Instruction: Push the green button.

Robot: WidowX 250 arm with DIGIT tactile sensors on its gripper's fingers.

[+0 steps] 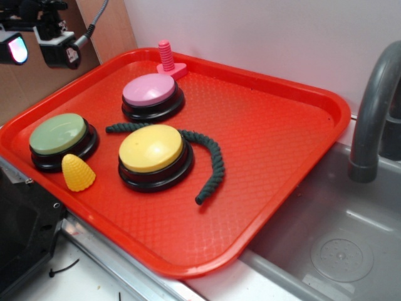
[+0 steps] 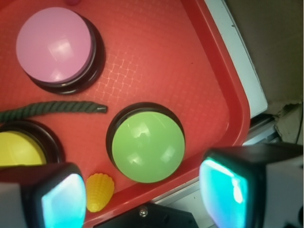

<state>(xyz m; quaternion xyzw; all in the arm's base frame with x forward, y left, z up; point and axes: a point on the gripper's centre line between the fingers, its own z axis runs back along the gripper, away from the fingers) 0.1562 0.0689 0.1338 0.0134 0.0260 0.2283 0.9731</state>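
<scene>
Looks like we're at the approach step; gripper (image 2: 142, 199) hangs high with fingers (image 2: 64, 202) spread open, green button (image 2: 146, 144) low and centre in the wrist view, so next move: drop straight onto it.

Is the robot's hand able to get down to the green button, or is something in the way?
Probably yes. The hand hangs open above the green button, whose top is bare; the toy corn sits just beside it.

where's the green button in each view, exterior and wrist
Exterior: the green button sits at the tray's left edge, just behind the yellow corn toy.
Wrist: it is low and centre, between the two pads of the open gripper.
Shared landmark: the corn toy sits right next to the button in both views.
</scene>
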